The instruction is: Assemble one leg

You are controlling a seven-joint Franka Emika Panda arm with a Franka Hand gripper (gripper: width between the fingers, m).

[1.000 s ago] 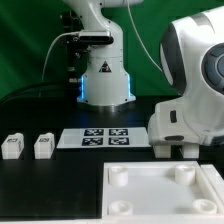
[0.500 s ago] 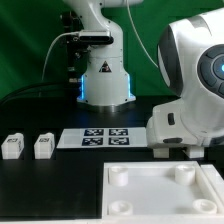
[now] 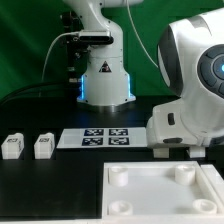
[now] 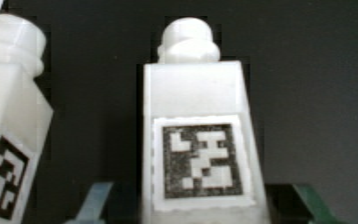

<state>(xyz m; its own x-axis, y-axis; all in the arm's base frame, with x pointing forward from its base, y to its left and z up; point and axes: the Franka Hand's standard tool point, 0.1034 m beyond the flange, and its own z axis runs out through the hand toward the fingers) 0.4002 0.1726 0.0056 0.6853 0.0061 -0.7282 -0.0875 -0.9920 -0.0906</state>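
Observation:
In the wrist view a white leg [image 4: 197, 120] with a black-and-white tag lies between my fingers, its rounded peg end pointing away from them. My gripper [image 4: 202, 208] is closed on the leg. A second leg [image 4: 12, 120] lies beside it. In the exterior view two more legs [image 3: 12, 146] [image 3: 44, 146] stand at the left. The white square tabletop [image 3: 165, 185] with round corner sockets lies at the front right. The arm's bulky body [image 3: 195, 85] hides the gripper there.
The marker board [image 3: 95, 137] lies flat in the middle of the black table. The robot's base [image 3: 105, 80] with a blue light stands behind it. Cables run along the back left.

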